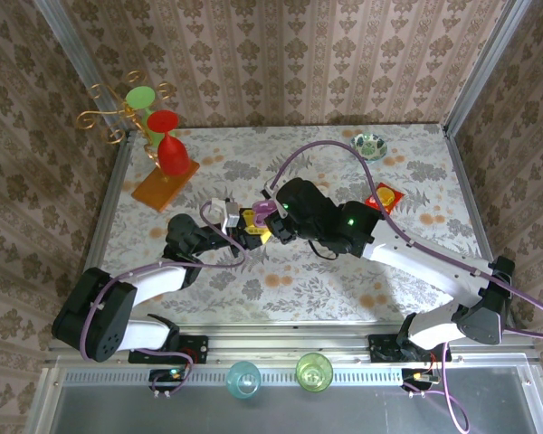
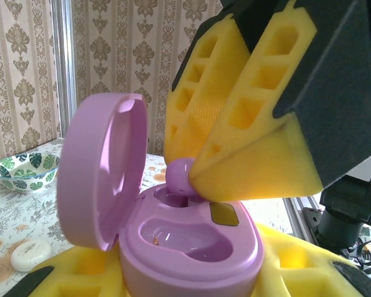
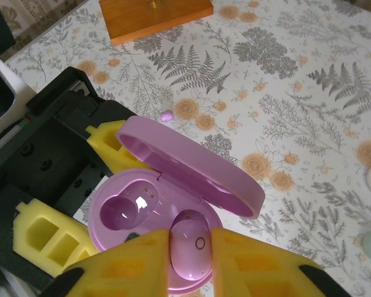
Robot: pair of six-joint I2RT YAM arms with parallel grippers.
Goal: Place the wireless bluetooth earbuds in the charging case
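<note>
The left gripper [image 1: 252,228] is closed on the base of the lilac charging case [image 2: 191,247]. Its yellow fingers [image 2: 297,269] press the case from both sides and hold it up off the table [image 3: 297,93]. The case's lid [image 2: 99,173] stands open, hinged on the side away from the right gripper [image 3: 190,242].

The right gripper comes down over the case from above, its jaws only a narrow gap apart. A lilac earbud [image 3: 188,250] sits between them and touches both pads. That earbud is at the mouth of one socket in the case. The socket beside it [image 3: 120,210] has no earbud in it.

A second small lilac earbud [image 3: 166,115] lies on the table just past the open lid. Beyond it, farther from the case on the same line, is a wooden board [image 3: 154,15].

On the other side of the case a white pebble-shaped case [image 2: 29,253] lies on the table. Well beyond it is a leaf-patterned bowl [image 2: 21,168], near the back wall.
</note>
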